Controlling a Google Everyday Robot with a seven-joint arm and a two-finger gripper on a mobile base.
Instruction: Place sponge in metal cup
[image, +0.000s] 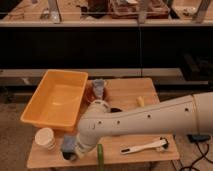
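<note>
The sponge (67, 144), a small blue-grey pad, is at the front left of the wooden table, held at the end of my gripper (70, 151). The gripper is shut on it, low over the table's front edge, just right of a white round container. My white arm (145, 120) reaches in from the right across the table's front half. The metal cup (98, 87), dark inside, stands at the front left, by the white round container. It is just under the gripper.
A large yellow tray (54, 98) fills the table's back left. A white round stacked container (45, 138) is beside the gripper. A green stick-like object (100, 153), a white brush (145, 146) and a yellow-green rounded object (140, 101) lie to the right.
</note>
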